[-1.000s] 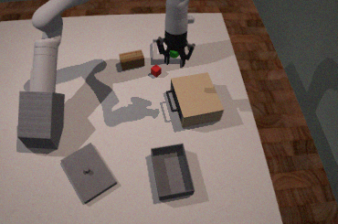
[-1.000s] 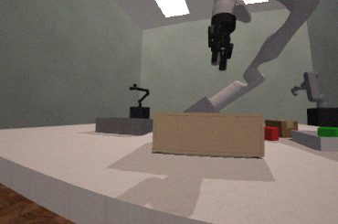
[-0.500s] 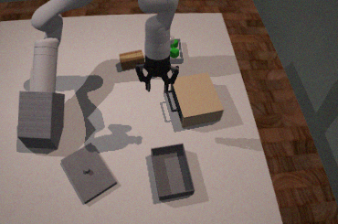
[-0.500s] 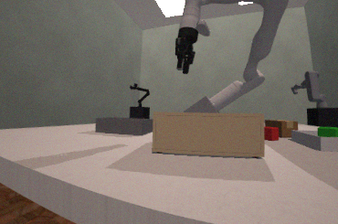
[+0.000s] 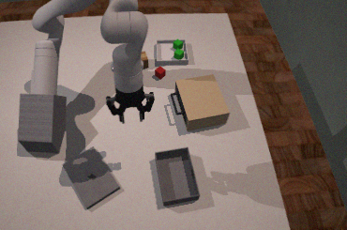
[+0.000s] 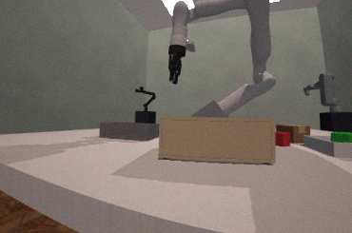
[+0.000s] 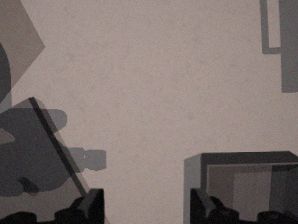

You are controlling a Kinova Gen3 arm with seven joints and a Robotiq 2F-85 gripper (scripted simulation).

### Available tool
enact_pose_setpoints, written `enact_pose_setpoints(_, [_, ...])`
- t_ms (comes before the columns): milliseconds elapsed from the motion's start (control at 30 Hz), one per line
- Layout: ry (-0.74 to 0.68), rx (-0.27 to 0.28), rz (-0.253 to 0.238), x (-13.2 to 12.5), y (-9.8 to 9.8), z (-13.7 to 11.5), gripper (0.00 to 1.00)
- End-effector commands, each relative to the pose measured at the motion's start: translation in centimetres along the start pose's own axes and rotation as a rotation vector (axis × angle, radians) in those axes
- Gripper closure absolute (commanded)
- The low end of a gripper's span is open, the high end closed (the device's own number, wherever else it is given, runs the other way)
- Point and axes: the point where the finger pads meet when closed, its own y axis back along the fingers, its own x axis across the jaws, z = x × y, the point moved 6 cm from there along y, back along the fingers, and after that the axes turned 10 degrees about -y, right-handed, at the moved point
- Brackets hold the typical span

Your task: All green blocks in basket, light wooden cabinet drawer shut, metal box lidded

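Green blocks (image 5: 178,44) (image 6: 341,137) sit in the basket (image 5: 172,62) (image 6: 328,145); at seven o'clock from them, the hand (image 5: 132,118) (image 6: 174,82) (image 7: 147,205) hangs fingers-down above the bench (image 5: 117,208) (image 6: 190,192) (image 7: 145,100), partly open, gripping nothing.

Count: 2 green blocks (image 5: 178,53) (image 6: 341,137), 1 red block (image 5: 160,72) (image 6: 283,139), 1 basket (image 5: 172,62) (image 6: 323,145), 1 cabinet (image 5: 202,100) (image 6: 216,140), 1 metal box (image 5: 181,201) (image 6: 128,130) (image 7: 193,185), 1 lid (image 5: 91,180) (image 7: 37,155).
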Motion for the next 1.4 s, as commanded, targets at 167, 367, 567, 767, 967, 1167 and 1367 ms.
enact_pose_setpoints(167, [0.134, 0.025, 0.004, -4.6, -1.3, 4.1, 0.42])
enact_pose_setpoints(367, [0.233, 0.049, 0.010, -8.1, -2.7, 6.5, 0.42])
enact_pose_setpoints(567, [0.316, 0.071, 0.018, -11.1, -4.0, 8.1, 0.42])
enact_pose_setpoints(767, [0.362, 0.083, 0.025, -12.6, -4.7, 8.9, 0.42])
enact_pose_setpoints(967, [0.413, 0.096, 0.034, -14.4, -5.6, 9.6, 0.42])
enact_pose_setpoints(1167, [0.441, 0.104, 0.040, -15.3, -6.2, 10.0, 0.42])
enact_pose_setpoints(1367, [0.457, 0.108, 0.043, -15.8, -6.5, 10.2, 0.42])
